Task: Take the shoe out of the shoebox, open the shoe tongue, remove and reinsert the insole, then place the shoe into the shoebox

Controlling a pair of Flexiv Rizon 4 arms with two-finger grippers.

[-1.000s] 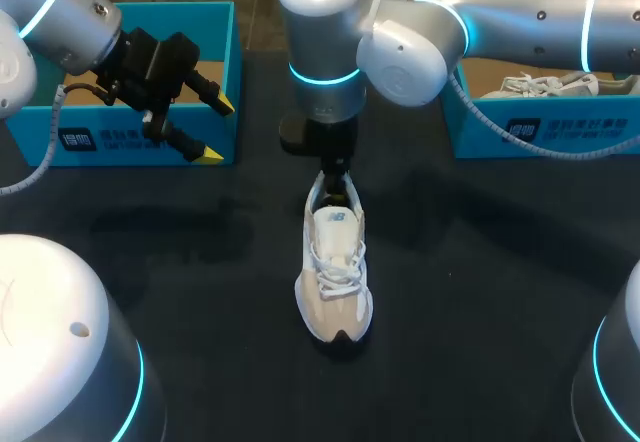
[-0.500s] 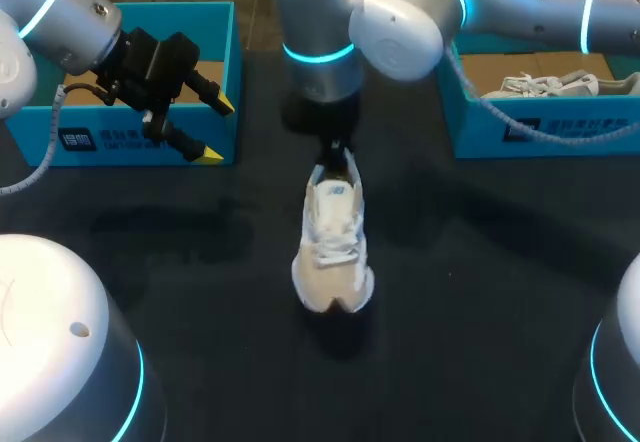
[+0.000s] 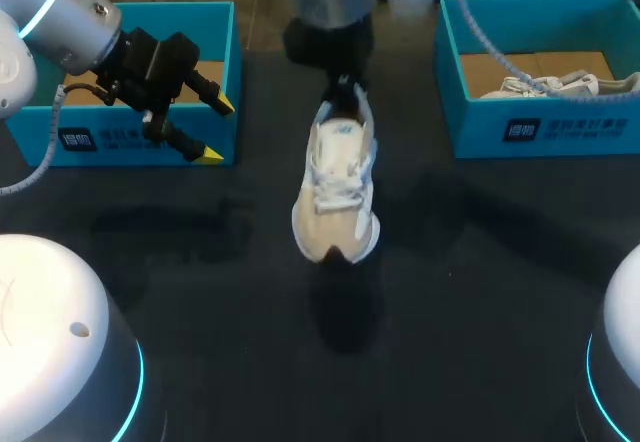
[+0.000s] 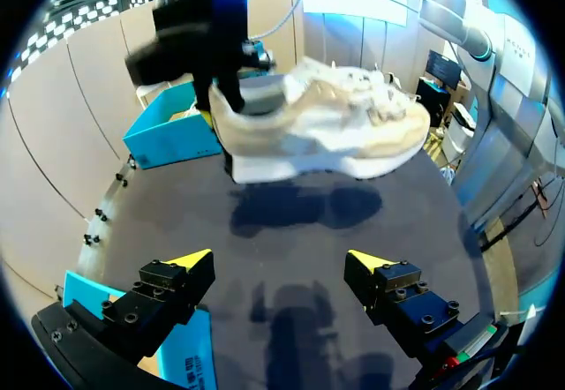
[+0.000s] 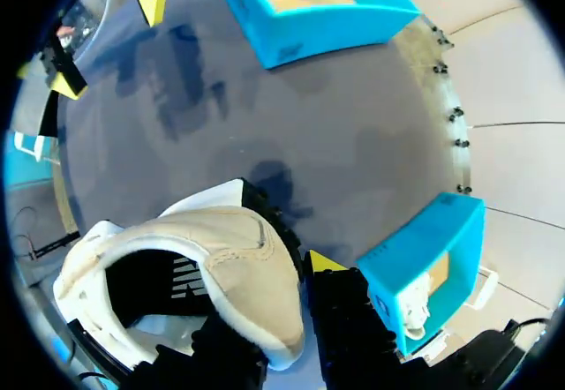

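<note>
While the right gripper point(image 5: 287, 297) clamps one shoe point(image 3: 338, 192) aloft, two boxes flank it: left shoebox point(image 3: 130, 144), right shoebox point(image 3: 570, 130) holding a second shoe point(image 3: 545, 84); the left gripper point(image 3: 216, 130) gapes apart.

My head camera looks down on the table point(image 3: 480, 292) from above and behind; both wrist cameras share the shoe point(image 3: 338, 187), the right far nearer.

Legible text: 得物 on the box fronts.
</note>
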